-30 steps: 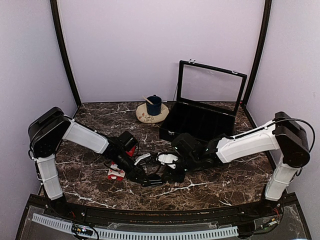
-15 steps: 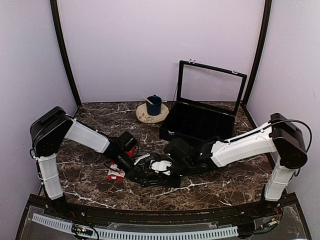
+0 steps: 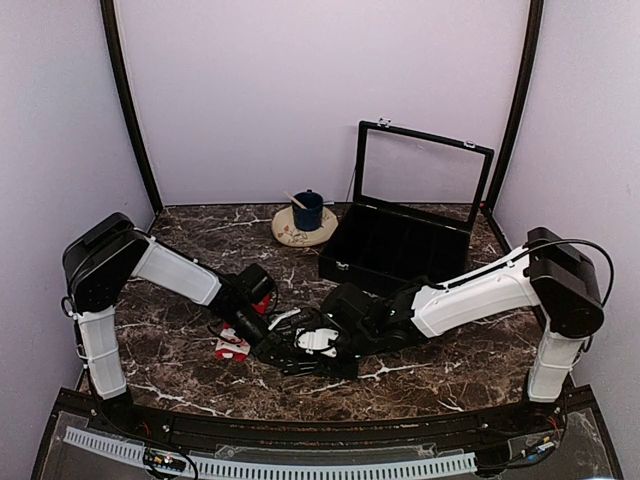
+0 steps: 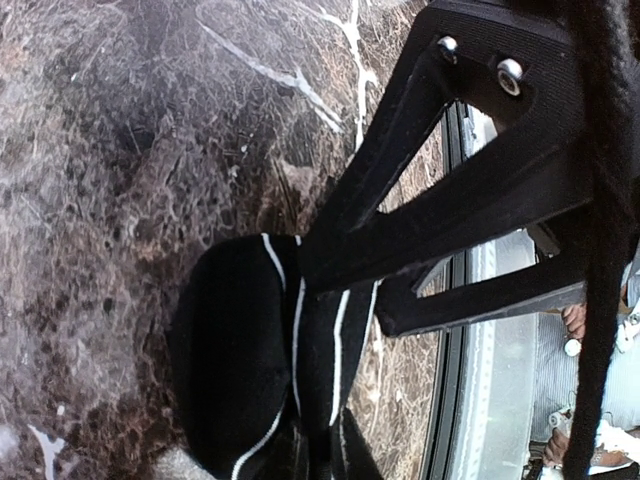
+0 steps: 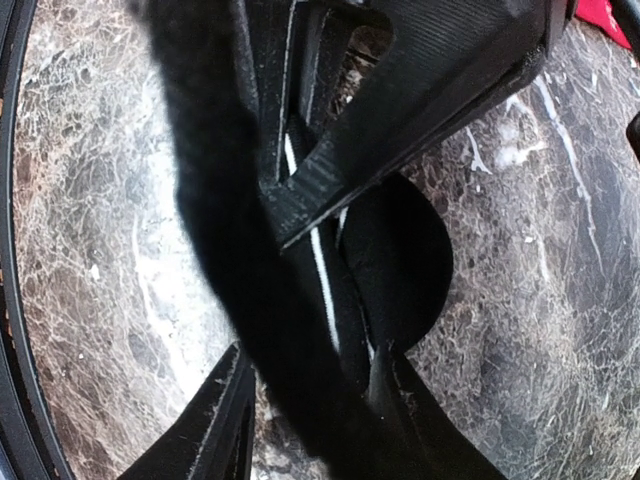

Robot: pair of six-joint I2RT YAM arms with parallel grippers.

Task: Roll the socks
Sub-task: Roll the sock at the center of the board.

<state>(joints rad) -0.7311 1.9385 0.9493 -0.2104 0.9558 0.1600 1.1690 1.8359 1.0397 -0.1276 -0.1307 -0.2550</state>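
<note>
L claw [image 4: 345, 290] clamped tight on black striped sock [image 4: 240, 360] on counter [image 4: 120, 150]; R claw [image 5: 315, 350] part-open, straddling same sock.

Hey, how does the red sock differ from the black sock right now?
The red sock has a white pattern; the black sock has thin white stripes. The red sock lies free with no gripper on it; the black sock is pinched by the left gripper. Both rest on the marble table.
</note>
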